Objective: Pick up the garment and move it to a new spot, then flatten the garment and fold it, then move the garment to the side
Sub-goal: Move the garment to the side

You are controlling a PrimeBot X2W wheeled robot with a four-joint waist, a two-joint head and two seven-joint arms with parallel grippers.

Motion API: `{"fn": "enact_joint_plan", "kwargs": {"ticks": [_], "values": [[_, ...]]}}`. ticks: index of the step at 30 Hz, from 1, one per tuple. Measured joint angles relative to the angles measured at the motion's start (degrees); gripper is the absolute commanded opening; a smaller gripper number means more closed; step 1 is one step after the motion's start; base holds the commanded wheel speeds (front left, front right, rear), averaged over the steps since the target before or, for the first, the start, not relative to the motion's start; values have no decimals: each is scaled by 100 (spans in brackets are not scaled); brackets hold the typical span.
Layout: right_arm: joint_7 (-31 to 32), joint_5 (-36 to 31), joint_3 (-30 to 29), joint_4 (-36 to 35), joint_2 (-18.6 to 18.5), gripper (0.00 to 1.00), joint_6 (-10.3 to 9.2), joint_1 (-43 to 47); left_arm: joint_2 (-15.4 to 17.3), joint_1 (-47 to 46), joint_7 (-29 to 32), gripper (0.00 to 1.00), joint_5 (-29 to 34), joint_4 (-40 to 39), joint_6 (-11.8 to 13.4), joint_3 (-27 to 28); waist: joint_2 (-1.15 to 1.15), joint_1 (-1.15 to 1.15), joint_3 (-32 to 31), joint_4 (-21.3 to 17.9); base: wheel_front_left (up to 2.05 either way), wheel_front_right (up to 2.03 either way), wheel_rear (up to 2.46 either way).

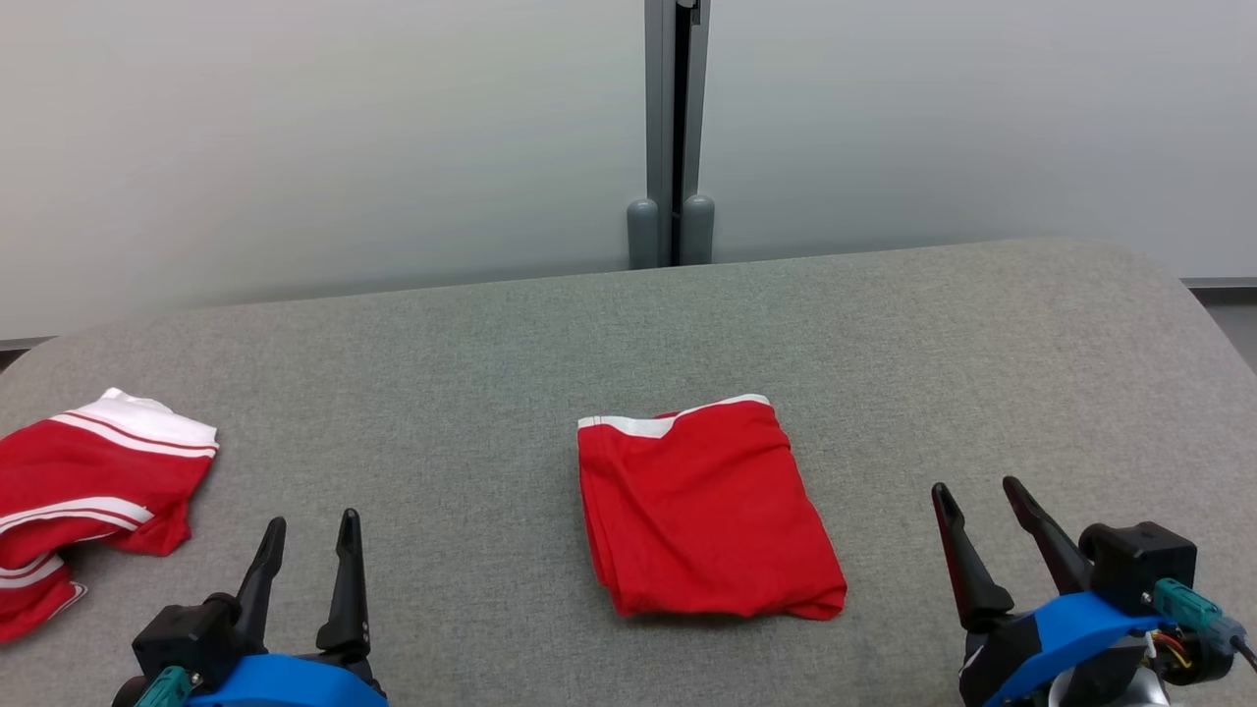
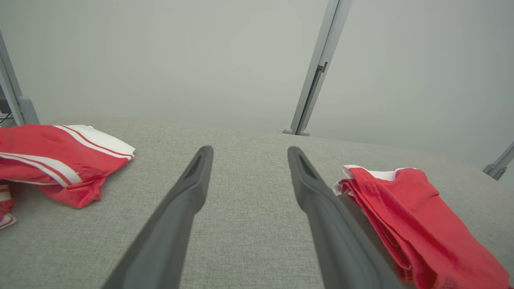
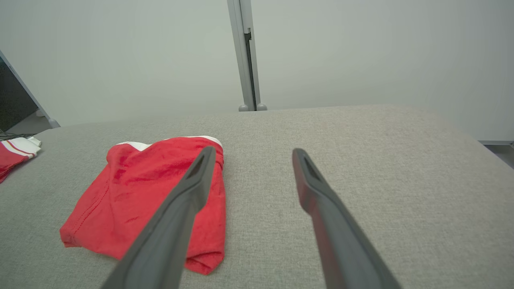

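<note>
A red garment [image 1: 702,506] with a white band along its far edge lies folded into a rough square in the middle of the grey table [image 1: 628,334]. The left wrist view has the garment [image 2: 417,216] at the right; the right wrist view has the garment [image 3: 152,192] at the left. My left gripper [image 1: 312,530] hovers at the near left, open and empty, well left of the garment. My right gripper [image 1: 977,491] hovers at the near right, open and empty, to the right of it.
A second red cloth with white stripes [image 1: 83,491] lies crumpled at the table's left edge, also in the left wrist view [image 2: 52,160]. A grey post [image 1: 673,137] stands behind the table against a pale wall. The table's corners are rounded.
</note>
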Motion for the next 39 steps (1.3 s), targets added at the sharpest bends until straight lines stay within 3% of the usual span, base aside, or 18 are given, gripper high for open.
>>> {"fn": "enact_joint_plan", "kwargs": {"ticks": [12, 19, 23, 28, 39], "values": [[122, 14, 33, 56, 0, 100, 0, -59, 23, -10, 3, 100, -9, -24, 18, -41, 0, 0, -3, 120, 0, 0, 0], [1050, 4, 197, 380, 3, 100, 0, -633, 23, -90, 12, 100, -9, -107, 18, -92, 0, 0, 79, 327, 0, 0, 0], [1481, 130, 104, 803, 5, 100, 0, -1182, 14, -201, 1, 100, 3, -208, -8, -119, 0, 0, 210, 513, 0, 0, 0], [1965, -76, -163, 1811, 1, 100, 0, -1779, -11, -351, -19, 100, 62, -207, -67, -213, 0, 0, 423, 820, 0, 0, 0], [2558, -252, -677, 3508, -3, 100, 0, -2485, -105, -692, -68, 100, 157, -109, -210, -354, 0, 0, 796, 1507, 0, 0, 0]]}}
